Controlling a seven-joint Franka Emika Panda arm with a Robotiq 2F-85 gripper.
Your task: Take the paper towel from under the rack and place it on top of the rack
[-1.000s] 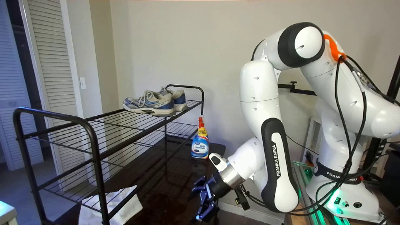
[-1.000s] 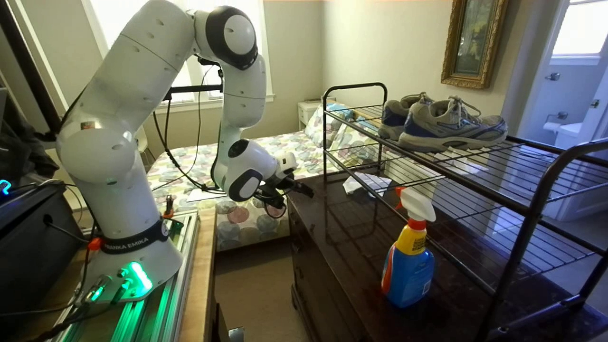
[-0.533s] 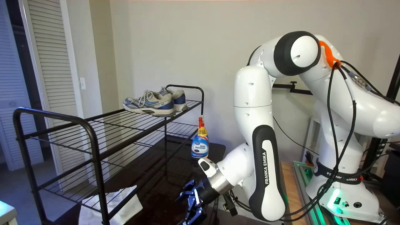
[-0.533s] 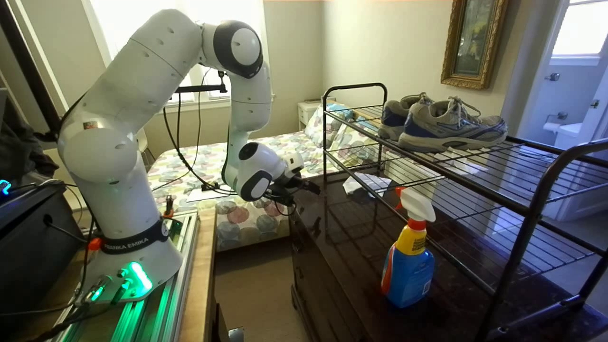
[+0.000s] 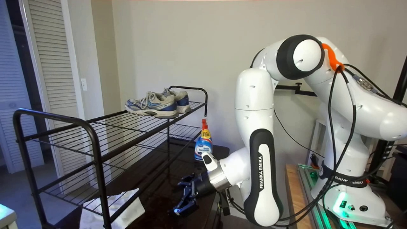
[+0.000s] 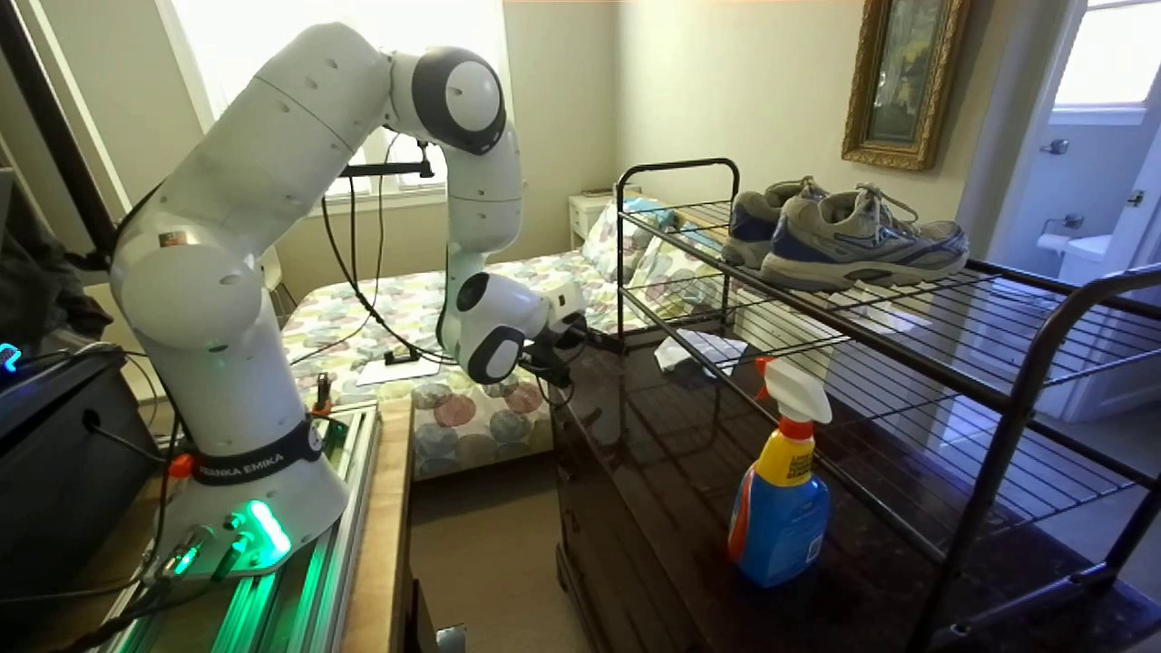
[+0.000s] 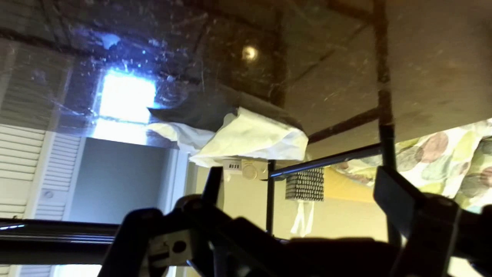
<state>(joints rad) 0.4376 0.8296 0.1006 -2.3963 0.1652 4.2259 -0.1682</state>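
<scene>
The white crumpled paper towel [image 5: 128, 210] lies on the dark glossy table [image 5: 159, 203] under the rack's lower shelf, near one end. It also shows in an exterior view [image 6: 698, 352] and in the wrist view [image 7: 253, 140], which stands upside down. The black wire rack [image 5: 101, 178] stands on the table; its post shows in the wrist view [image 7: 387, 146]. My gripper [image 5: 178, 197] is open and empty, low over the table in front of the rack. In the wrist view, its spread fingers [image 7: 298, 173] point toward the paper towel, apart from it.
Grey sneakers [image 5: 152, 105] sit on the rack's top shelf toward the far end. A spray bottle [image 6: 780, 517] stands on the table before the rack. The rack's lower front rail [image 5: 155, 178] runs between my gripper and the towel. A bed [image 6: 472, 435] lies beyond the table.
My gripper has moved toward the rack and over the table, and has turned to a more level angle. The arm has come lower. The paper towel and rack have not moved.
</scene>
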